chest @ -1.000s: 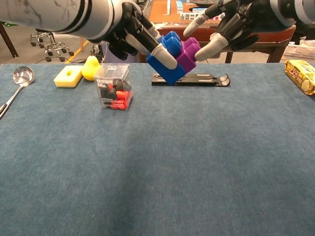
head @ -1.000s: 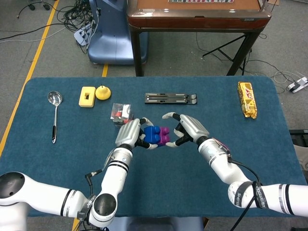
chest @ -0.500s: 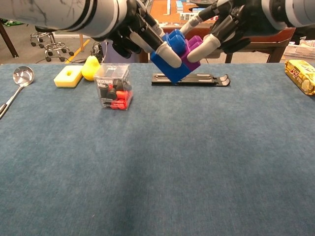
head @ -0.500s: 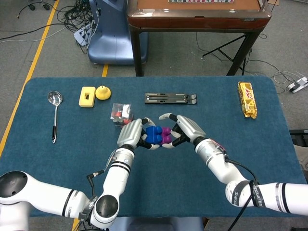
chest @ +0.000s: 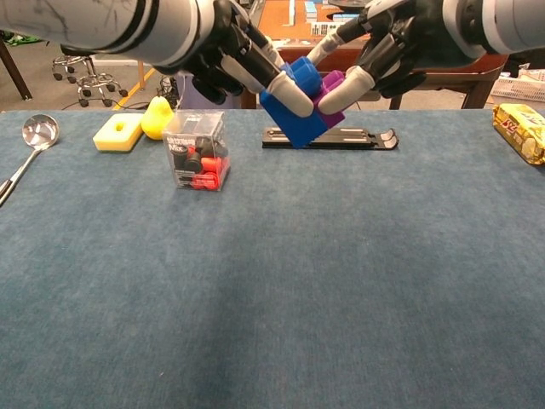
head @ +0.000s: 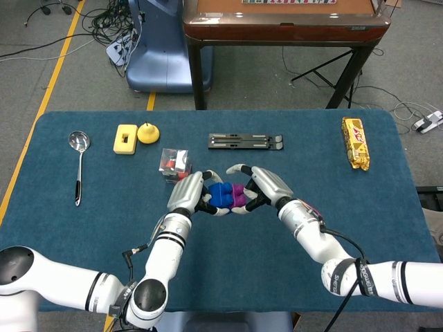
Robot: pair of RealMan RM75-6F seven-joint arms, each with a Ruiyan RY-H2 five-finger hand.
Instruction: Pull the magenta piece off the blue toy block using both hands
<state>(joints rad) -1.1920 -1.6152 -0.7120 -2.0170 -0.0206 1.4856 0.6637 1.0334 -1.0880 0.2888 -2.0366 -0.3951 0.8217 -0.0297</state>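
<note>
The left hand [chest: 234, 60] grips the blue block [chest: 289, 106] and the right hand [chest: 387, 47] closes its fingers on the magenta piece [chest: 330, 89]. Both pieces are joined and held in the air above the worktop [chest: 272, 281], so each hand can pull its own way.

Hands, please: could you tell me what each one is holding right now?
Left hand: grips the blue toy block.
Right hand: grips the magenta piece.
</note>
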